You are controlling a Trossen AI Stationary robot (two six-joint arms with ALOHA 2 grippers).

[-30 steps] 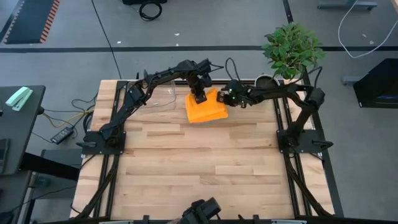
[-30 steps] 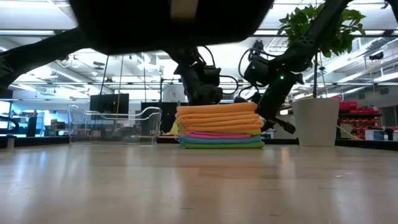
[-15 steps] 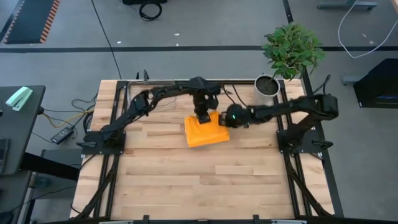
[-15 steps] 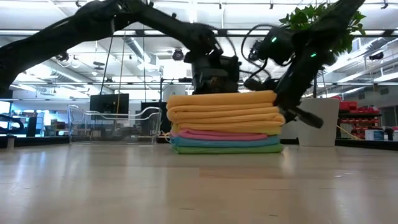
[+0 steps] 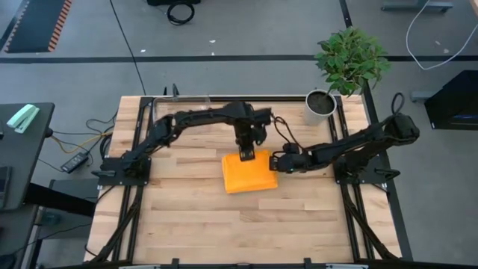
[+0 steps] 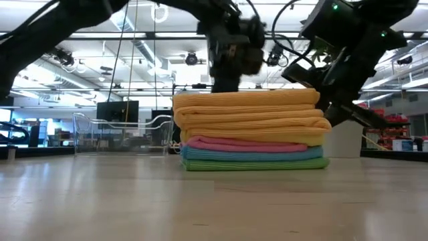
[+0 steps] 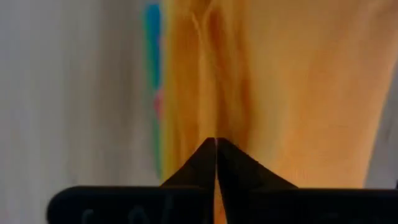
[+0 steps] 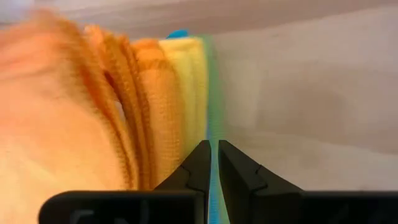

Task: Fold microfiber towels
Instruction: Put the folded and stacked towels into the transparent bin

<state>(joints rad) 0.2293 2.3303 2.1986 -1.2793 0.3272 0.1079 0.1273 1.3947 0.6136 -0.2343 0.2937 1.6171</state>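
High view: stack of folded towels (image 5: pixel 249 172) now sitting at frame centre, dragged down-frame from table's (image 5: pixel 224 217) upper edge. Both arms sliding it toward working area; folding seemingly finished. Left gripper (image 5: pixel 246 155) closed, pressing stack's top edge; right gripper (image 5: pixel 277 163) closed against right side. Low view counting: several orange folds, one yellow, pink, blue, green.

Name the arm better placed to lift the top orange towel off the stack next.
Probably the left. Its gripper sits shut on the far edge of the top orange microfiber towel of the folded stack. The right gripper is shut beside the stack's side, lower down.
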